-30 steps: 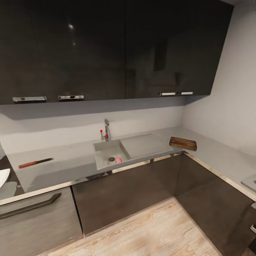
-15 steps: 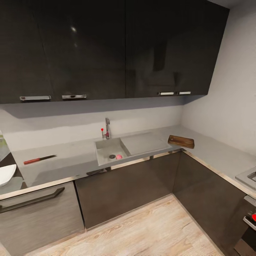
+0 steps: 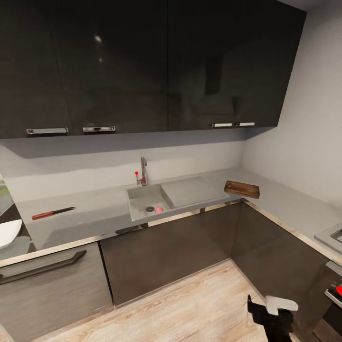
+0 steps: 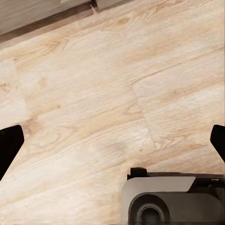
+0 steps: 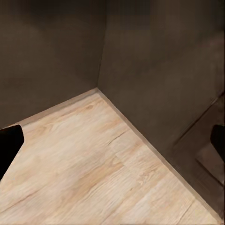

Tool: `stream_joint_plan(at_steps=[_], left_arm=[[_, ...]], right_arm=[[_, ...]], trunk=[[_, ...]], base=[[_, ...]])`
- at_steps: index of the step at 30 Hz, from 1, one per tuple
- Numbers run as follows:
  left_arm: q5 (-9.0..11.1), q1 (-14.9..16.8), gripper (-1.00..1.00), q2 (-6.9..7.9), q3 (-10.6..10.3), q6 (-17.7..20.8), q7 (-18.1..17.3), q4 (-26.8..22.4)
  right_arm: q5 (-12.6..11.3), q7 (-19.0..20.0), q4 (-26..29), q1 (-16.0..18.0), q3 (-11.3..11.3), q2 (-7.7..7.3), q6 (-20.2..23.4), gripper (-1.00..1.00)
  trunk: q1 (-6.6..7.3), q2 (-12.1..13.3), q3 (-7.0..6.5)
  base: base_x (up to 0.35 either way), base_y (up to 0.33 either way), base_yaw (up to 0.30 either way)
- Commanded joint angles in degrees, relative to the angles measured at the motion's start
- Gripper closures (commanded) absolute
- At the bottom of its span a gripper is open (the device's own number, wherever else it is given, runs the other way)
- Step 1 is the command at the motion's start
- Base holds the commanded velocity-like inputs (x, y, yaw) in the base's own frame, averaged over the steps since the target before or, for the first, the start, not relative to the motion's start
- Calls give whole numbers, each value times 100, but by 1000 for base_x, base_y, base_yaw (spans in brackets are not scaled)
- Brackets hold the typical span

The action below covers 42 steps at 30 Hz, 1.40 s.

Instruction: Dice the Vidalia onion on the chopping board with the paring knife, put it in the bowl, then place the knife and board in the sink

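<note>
Vidalia onion [image 3: 158,209] in sink [image 3: 142,195], far from right gripper [image 3: 273,311]

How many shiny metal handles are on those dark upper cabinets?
4. Two chrome bar handles sit side by side at the left, one beside the other; two shorter ones sit toward the right, one next to the other. More may lie outside the picture.

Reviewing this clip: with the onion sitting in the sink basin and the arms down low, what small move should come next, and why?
Probably raise the right arm above the counter. The Vidalia onion lies by the drain, far across the floor, while the right gripper hangs low near the floor and the left gripper faces floorboards with fingers spread, holding nothing.
</note>
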State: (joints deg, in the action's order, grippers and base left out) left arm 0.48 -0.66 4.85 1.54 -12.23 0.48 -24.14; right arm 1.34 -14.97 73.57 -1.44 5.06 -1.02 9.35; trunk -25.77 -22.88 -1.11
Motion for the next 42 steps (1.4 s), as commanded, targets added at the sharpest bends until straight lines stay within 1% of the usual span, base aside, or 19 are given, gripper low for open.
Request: stream_joint_plan(at_steps=[1,3,5,7,8,10,11,14,19,23,26,27,29,30,31,33,35,39,42], left_arm=[[5,-4,-100,-1,5,-8,5,2],[4,-4,-100,-1,4,-8,5,17],[4,-4,-100,-3,4,-8,5,32],[4,-4,-100,-21,4,-8,3,36],[1,-4,-100,-65,4,-8,0,48],[-2,-4,-100,-94,4,-8,-2,78],[-3,-4,-100,-99,4,-8,-2,85],[-4,-4,-100,-112,4,-8,-4,106],[-4,-4,-100,-115,4,-8,-4,128],[-5,-4,-100,-116,4,-8,-4,139],[-5,-4,-100,-116,4,-8,-4,145],[-5,-4,-100,-118,4,-8,-4,145],[-5,-4,-100,-117,4,-8,-4,146],[-5,-4,-100,-116,4,-8,-4,146],[-5,-4,-100,-116,4,-8,-4,147],[-6,-4,-100,-116,4,-8,-4,147],[-10,-4,-100,-116,3,-6,-4,147],[-20,-4,-100,-118,-3,0,-4,152],[-22,-4,-100,-122,-4,1,-4,258]], right_arm=[[47,-34,343,67,-5,-6,249,-100],[209,-64,737,341,-5,-43,848,-100],[580,-98,1033,1053,-5,-224,1894,-100],[712,-100,1103,1500,-5,-316,2396,-100],[798,-101,1147,2031,-5,-375,2837,-100],[830,-91,1156,2582,-5,-411,3203,-100],[834,-88,1153,2704,-5,-419,3293,-100],[836,-62,1127,3409,-5,-600,3886,-100],[834,-8,1118,3980,-5,-683,4270,-100],[833,3,967,4805,-5,-705,4596,-100],[838,-3,-247,6211,-5,-727,4677,-100],[839,0,-526,6451,-5,-746,4680,-100],[829,14,-1824,7436,-5,-938,4673,-100],[804,41,-2847,8152,-5,-1128,4637,-100],[792,63,-3167,8371,-5,-1181,4621,-100],[751,396,-4464,9301,-7,-1354,4456,-100],[747,741,-4721,9486,-19,-1382,4412,-100],[857,1986,-4961,9654,-152,-1458,4371,-100],[1059,2355,-5015,9672,-278,-1505,4365,-100]], trunk=[[-1,-4,0],[-1,-4,0],[-1,-4,0],[-1,-4,0],[-1,-4,0],[-1,-4,0],[-1,-4,0],[-1,-4,0],[-1,-4,0],[-1,-4,0],[-1,-4,0],[-1,-4,0],[-1,-4,0],[-1,-4,0],[-1,-4,0],[-1,-4,0],[-1,-4,0],[-1,-4,0],[-1,-4,0]], base=[[0,0,0],[0,0,0],[0,0,0],[0,0,0],[0,0,0],[0,0,0],[0,0,0],[0,0,0],[0,0,0],[0,0,0],[0,0,0],[0,0,0],[0,0,0],[0,0,0],[0,0,0],[0,0,0],[0,0,0],[10,-76,0],[79,-138,0]])
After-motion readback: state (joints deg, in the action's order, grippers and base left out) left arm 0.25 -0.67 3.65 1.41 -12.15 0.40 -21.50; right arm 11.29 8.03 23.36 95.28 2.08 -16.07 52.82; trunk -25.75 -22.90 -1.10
